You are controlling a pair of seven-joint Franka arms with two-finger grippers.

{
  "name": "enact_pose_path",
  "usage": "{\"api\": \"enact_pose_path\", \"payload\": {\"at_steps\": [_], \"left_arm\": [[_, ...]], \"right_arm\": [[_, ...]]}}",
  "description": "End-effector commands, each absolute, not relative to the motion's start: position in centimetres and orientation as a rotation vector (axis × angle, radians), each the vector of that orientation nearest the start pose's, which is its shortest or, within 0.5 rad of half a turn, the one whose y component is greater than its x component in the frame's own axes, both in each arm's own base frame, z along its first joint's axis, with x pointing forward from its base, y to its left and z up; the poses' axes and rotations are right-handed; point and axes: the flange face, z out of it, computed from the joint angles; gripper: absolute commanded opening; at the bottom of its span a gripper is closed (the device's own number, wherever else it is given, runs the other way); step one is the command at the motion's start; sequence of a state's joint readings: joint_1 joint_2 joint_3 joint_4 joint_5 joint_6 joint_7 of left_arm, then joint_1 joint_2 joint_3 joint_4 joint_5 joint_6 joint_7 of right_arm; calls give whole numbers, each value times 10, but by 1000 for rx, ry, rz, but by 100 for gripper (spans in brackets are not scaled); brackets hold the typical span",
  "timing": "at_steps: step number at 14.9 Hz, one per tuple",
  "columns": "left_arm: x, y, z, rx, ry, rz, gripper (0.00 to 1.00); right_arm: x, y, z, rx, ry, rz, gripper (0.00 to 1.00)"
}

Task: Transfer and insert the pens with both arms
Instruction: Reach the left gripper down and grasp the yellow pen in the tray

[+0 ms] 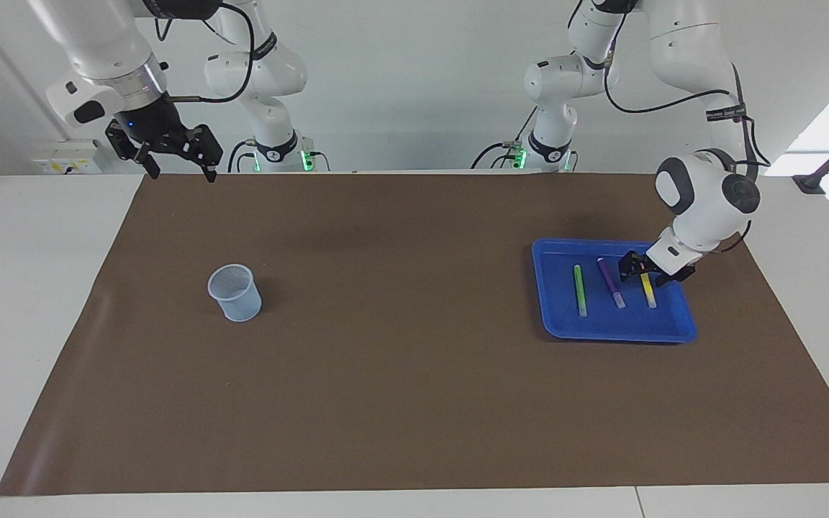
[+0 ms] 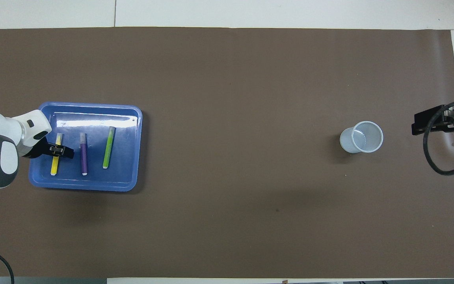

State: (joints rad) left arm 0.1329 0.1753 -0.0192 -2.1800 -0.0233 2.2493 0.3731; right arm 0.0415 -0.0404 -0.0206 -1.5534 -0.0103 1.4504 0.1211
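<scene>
Three pens lie side by side in the blue tray (image 1: 616,329) at the left arm's end of the table: green (image 1: 580,290), purple (image 1: 610,283) and yellow (image 1: 649,293). The overhead view shows the same green (image 2: 108,147), purple (image 2: 83,154) and yellow (image 2: 54,167) pens. My left gripper (image 1: 643,270) is low in the tray, open, with its fingers on either side of the yellow pen's middle; it also shows in the overhead view (image 2: 56,150). My right gripper (image 1: 175,160) is open and empty, waiting high over the table edge at the right arm's end.
A pale translucent cup (image 1: 234,291) stands upright on the brown mat toward the right arm's end, also in the overhead view (image 2: 361,137). The green-lit bases (image 1: 281,155) of my own two white arms stand at the robots' edge of the table.
</scene>
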Motion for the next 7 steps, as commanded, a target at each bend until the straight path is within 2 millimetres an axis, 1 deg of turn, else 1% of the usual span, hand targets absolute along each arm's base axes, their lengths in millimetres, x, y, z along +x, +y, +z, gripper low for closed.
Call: {"api": "enact_pose_path", "payload": {"at_steps": [1, 2, 4, 6, 7], "left_arm": [[539, 66, 298, -3163, 391, 134, 50], [539, 67, 298, -3164, 388, 134, 44], [539, 67, 298, -3164, 386, 132, 26], [540, 68, 300, -3163, 383, 125, 1], [542, 68, 300, -3164, 379, 127, 0]], "right_arm": [[523, 6, 644, -3138, 135, 113, 100], [523, 6, 644, -3138, 132, 113, 100], [523, 6, 644, -3138, 132, 113, 100], [523, 6, 644, -3138, 135, 113, 100], [523, 6, 644, -3138, 132, 113, 100]]}}
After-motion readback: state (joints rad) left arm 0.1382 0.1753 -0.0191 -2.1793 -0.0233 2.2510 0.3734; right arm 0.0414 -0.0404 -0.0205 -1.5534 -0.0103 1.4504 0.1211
